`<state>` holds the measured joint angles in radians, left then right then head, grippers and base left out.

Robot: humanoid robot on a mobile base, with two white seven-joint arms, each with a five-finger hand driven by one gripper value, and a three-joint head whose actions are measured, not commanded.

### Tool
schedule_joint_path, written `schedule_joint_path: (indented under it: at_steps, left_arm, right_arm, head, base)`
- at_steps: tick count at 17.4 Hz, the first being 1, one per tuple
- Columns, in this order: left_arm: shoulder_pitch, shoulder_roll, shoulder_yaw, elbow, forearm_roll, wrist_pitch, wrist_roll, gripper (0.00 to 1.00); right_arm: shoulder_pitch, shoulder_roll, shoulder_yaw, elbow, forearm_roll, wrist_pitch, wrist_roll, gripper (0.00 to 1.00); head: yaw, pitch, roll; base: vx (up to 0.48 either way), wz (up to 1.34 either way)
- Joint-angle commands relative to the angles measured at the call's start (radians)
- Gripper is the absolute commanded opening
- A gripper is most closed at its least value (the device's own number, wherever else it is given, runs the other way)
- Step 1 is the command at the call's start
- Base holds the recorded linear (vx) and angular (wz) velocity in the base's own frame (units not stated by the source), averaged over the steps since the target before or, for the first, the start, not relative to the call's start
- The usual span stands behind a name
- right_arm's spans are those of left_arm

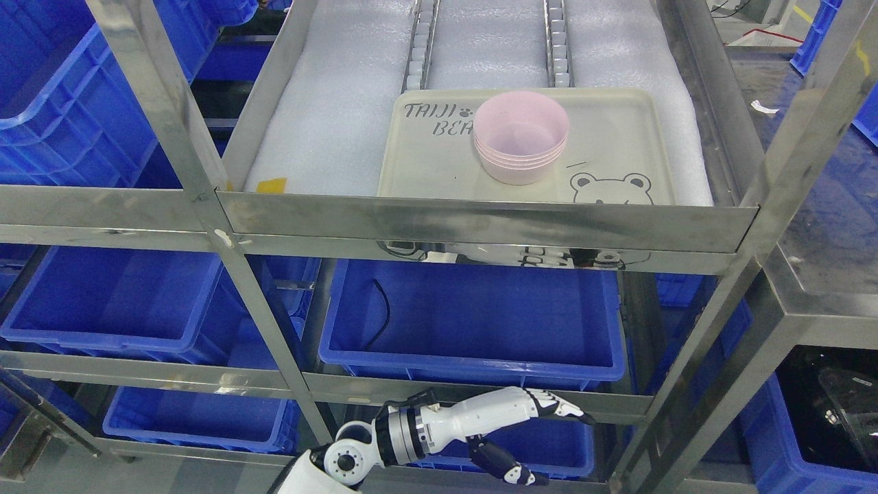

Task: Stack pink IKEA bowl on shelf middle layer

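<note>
Steel shelving frame (480, 223) fills the view, glare sliding along its rails; white foam sheet (329, 103) lines its upper level, blue plastic bins (473, 322) sit below and left of it, grey steel table to its right

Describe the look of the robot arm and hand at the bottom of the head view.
The left hand has a glossy white palm shell and black-jointed fingers with white segment covers. Behind it, the wrist is a ribbed silver metal ring between black bands. The forearm ends in a white rounded joint housing with a dark circular centre. No loose cables show on it. The right arm is not in view.
</note>
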<state>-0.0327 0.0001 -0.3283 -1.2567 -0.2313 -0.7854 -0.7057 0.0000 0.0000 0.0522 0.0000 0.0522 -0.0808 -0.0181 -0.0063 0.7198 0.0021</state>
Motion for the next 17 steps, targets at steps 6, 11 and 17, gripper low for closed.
schedule_joint_path:
  at_steps: [6,11,17]
  left_arm:
    - [0.122,0.017,0.123,-0.091,0.312,0.287,0.626,1.00]
    - [0.125,0.017,0.094,-0.260,0.342,0.451,0.717,1.00]
    - [0.131,0.017,0.049,-0.291,0.342,0.479,0.827,1.00]
  right_arm:
    - [0.003,-0.017,0.000,-0.017,0.000,0.000,0.000,1.00]
    - [0.005,-0.017,0.000,-0.017,0.000,0.000,0.000,1.00]
    - [0.003,-0.017,0.000,-0.017,0.000,0.000,0.000,1.00]
  head:
    - [0.0000,0.000,0.000]
    - [0.0000,0.000,0.000]
    - [0.0000,0.000,0.000]
  base:
    - [0.000,0.00]
    - [0.000,0.00]
    - [0.000,0.00]
